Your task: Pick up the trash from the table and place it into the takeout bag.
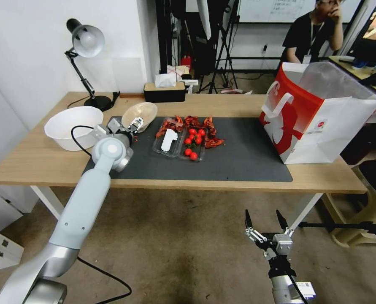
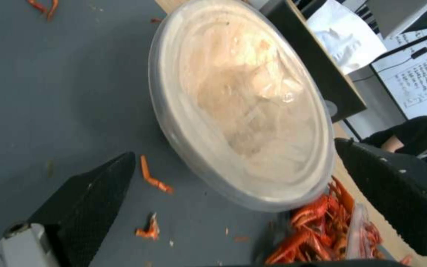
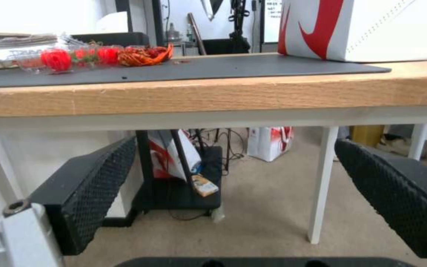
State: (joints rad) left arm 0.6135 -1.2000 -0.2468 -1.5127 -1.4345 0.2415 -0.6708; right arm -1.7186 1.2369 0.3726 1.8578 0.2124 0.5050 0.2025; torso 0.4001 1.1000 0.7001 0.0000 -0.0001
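The shallow beige bowl [image 1: 140, 114] stands tilted at the back left of the dark mat [image 1: 247, 156], a clear film over its inside [image 2: 243, 92]. My left gripper [image 1: 131, 123] [image 2: 235, 148] is open, one finger on each side of the bowl's near rim, and I see no contact. More trash lies mid-mat: red crayfish shells [image 1: 190, 123] [image 2: 317, 230] and a clear tray [image 1: 167, 142] with cherry tomatoes [image 1: 194, 143]. The red and white takeout bag [image 1: 314, 118] [image 3: 361, 26] stands upright at the table's right end. My right gripper [image 1: 266, 221] [image 3: 235, 193] hangs open below the table's front edge [image 3: 223, 96].
A white bowl [image 1: 71, 126] sits left of the mat, with a desk lamp [image 1: 84, 42] and a tissue box [image 1: 164, 90] along the back edge. Small shell scraps [image 2: 154, 178] lie on the mat near my left fingers. A chair [image 1: 373, 190] stands beyond the table's right corner.
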